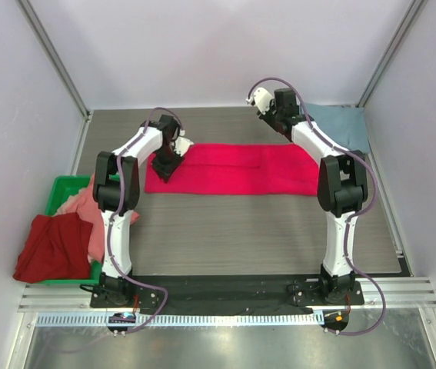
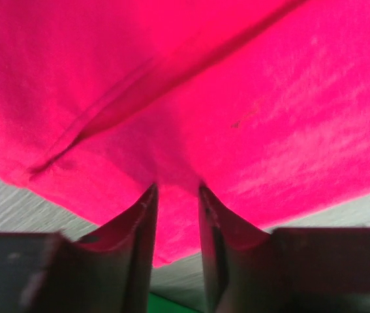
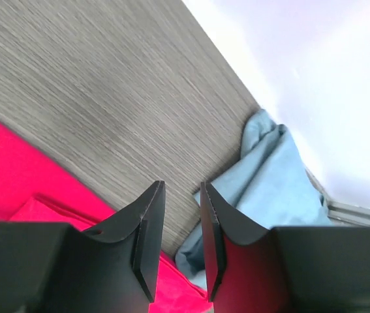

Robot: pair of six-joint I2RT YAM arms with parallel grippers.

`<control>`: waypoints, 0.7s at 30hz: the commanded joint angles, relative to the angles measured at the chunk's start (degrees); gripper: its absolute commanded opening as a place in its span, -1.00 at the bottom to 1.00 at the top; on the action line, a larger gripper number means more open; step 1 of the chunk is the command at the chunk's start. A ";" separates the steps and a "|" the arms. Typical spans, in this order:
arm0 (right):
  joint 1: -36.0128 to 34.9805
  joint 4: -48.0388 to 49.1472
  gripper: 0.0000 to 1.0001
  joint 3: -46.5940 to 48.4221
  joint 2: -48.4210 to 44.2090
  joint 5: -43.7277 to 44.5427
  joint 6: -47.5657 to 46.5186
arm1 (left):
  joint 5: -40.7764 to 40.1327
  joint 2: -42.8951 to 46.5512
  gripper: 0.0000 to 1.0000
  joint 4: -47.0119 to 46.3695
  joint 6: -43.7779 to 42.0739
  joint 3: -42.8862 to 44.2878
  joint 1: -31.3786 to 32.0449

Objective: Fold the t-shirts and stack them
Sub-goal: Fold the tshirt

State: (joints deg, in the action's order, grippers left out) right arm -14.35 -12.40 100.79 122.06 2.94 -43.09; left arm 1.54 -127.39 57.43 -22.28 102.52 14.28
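- Left jaws: parted narrowly, tips down on the left end of the crimson-pink t-shirt; cloth showed in the gap, nothing clamped.
- Right jaws: parted narrowly, nothing between them, raised over the far right of the bench.
- Crimson-pink t-shirt lay flat as a long strip across the middle of the bench.
- Blue-grey t-shirt lay crumpled in the far right corner.
- Salmon t-shirt and dark red t-shirt draped over the green bin, left edge.

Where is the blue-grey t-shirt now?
In the top view, the blue-grey t-shirt lies at the far right corner of the table, beside the crimson-pink t-shirt.
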 commanded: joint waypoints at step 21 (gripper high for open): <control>-0.50 0.63 -0.28 -12.46 -12.11 2.16 2.92 | 0.83 6.46 -0.17 9.37 -25.53 -4.96 -0.13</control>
State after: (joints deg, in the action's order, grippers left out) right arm -14.57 -12.51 88.29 113.49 4.25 -40.66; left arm 2.20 -120.95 65.23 -45.93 97.45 14.20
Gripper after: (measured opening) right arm 0.356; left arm 0.417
